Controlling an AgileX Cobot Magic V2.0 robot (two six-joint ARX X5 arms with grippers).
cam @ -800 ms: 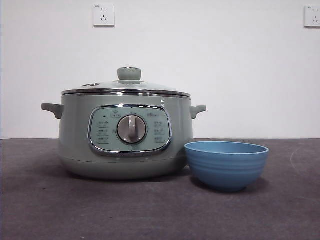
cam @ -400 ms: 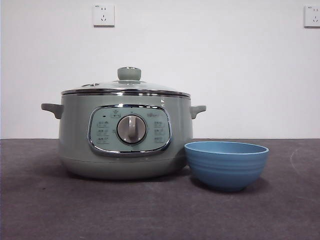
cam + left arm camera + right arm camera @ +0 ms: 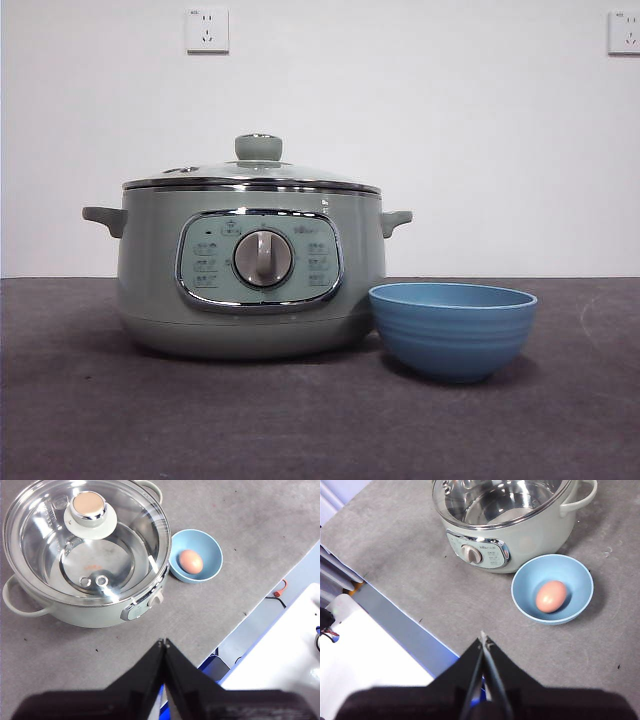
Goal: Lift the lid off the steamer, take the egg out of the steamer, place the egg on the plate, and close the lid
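The pale sage-green steamer stands on the grey table with its domed lid closed on it; it also shows in the left wrist view and the right wrist view. The lid's round knob is on top. The blue plate sits to the right of the steamer and touches its base. A brown egg lies in the plate; it also shows in the left wrist view. My left gripper and right gripper are shut and empty, high above the table's front edge.
Two wall sockets are on the white wall behind. The table's front edge, a blue strip and white equipment lie below both grippers. An orange-tipped cable lies near the edge.
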